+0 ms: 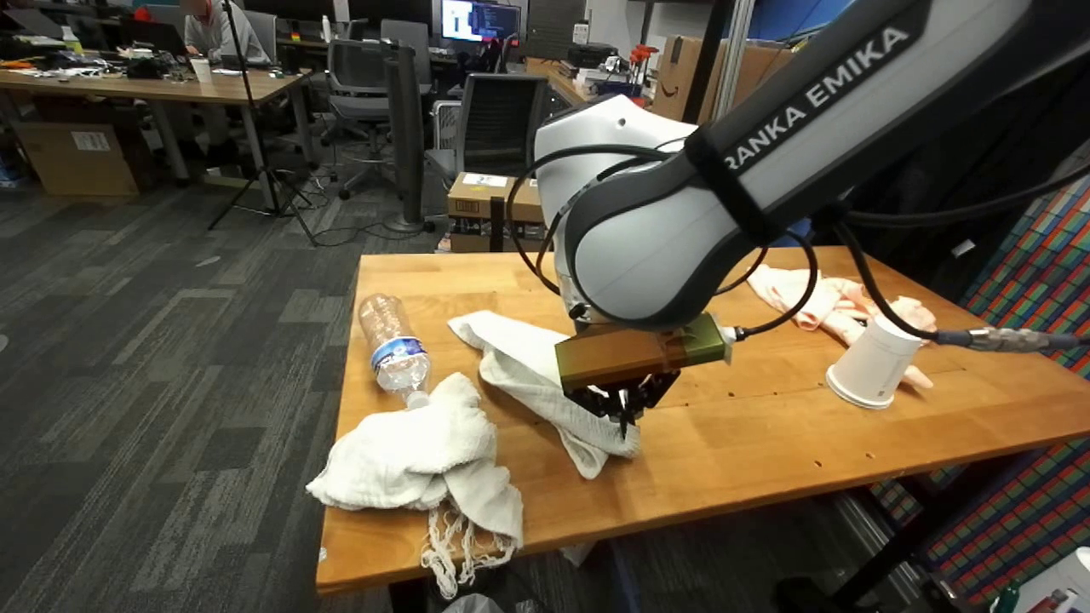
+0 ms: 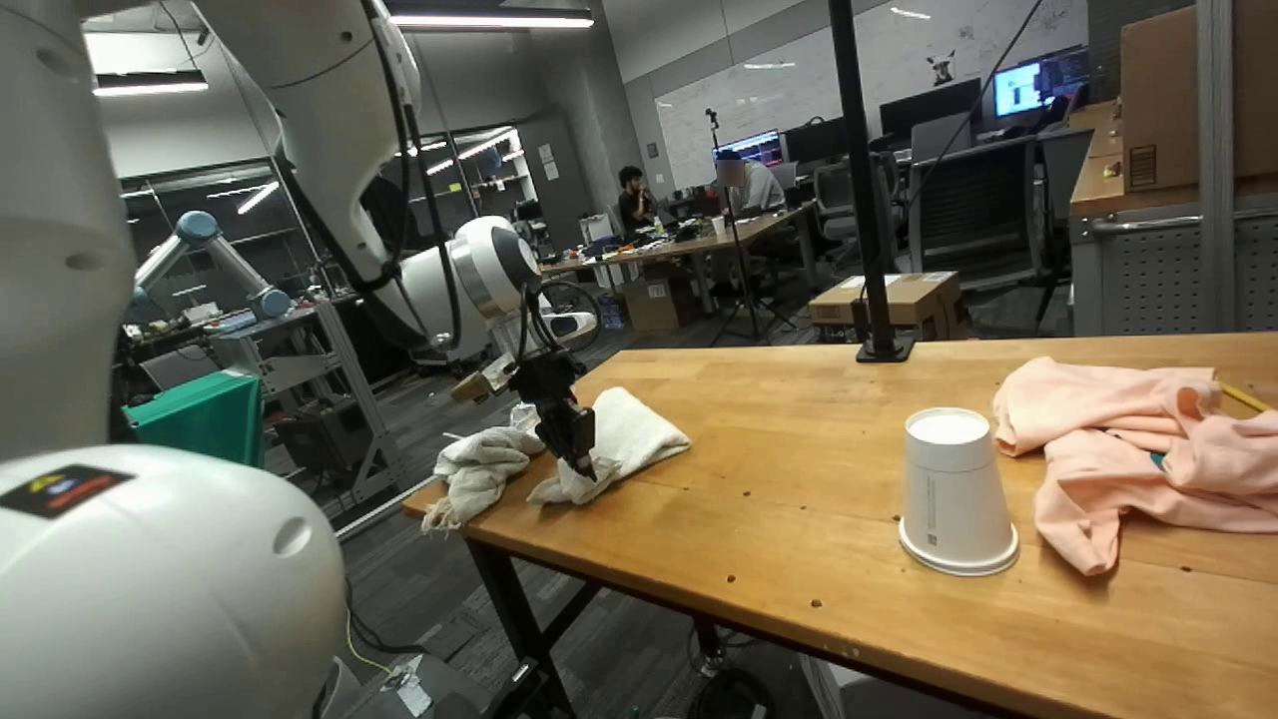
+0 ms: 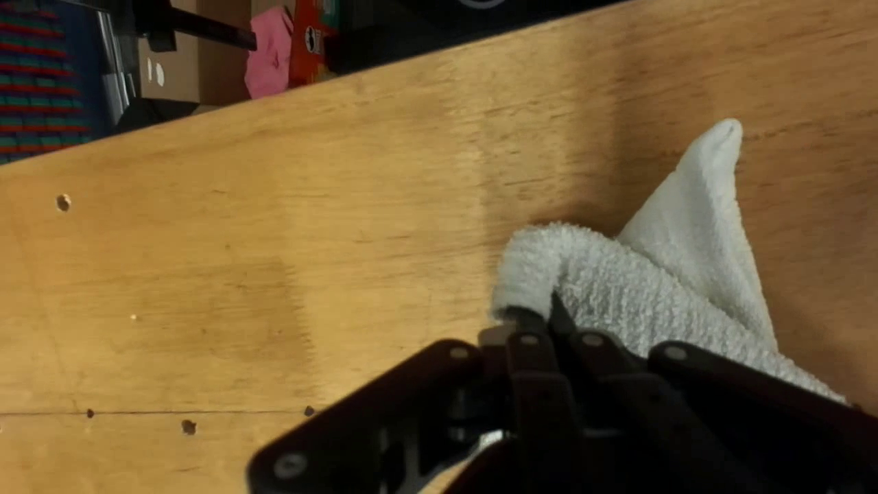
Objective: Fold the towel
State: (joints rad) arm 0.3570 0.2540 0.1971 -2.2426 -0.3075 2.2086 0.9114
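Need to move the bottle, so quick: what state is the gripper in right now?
Gripper: closed, holding a bit of the towel.

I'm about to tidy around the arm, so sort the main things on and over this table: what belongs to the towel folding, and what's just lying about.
For the folding:
towel, partly bunched
gripper, shut on one end of it

Just lying about:
clear plastic bottle, on its side
off-white fringed cloth
white cup, upside down
peach cloth
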